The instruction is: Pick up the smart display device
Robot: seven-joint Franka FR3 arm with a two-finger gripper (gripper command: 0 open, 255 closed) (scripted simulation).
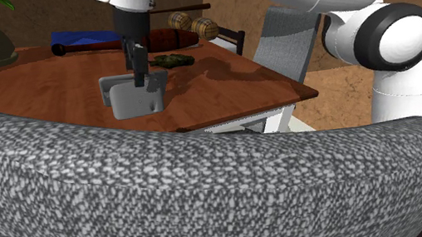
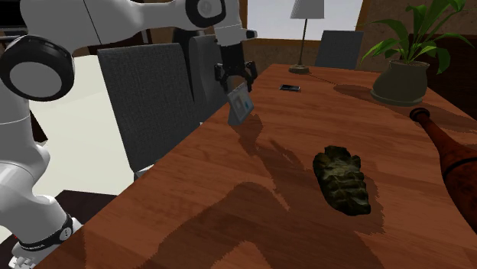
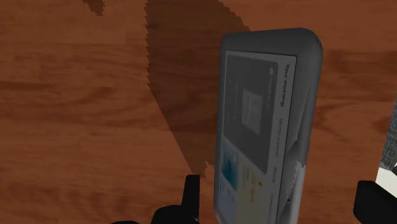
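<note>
My gripper [image 3: 283, 184] straddles the smart display device [image 3: 267, 114] near the table [image 3: 76, 95] edge, jaws apart and not touching it. I sit off-centre, so closing may tip it.

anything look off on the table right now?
A brown baseball bat lies on the table, with no spill visible. The smart display sits between the open pincer's fingers, not clasped.

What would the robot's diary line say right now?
hand: open | display: between the fingers, not clasped | table: brown wood | step: grip not made yet
</note>
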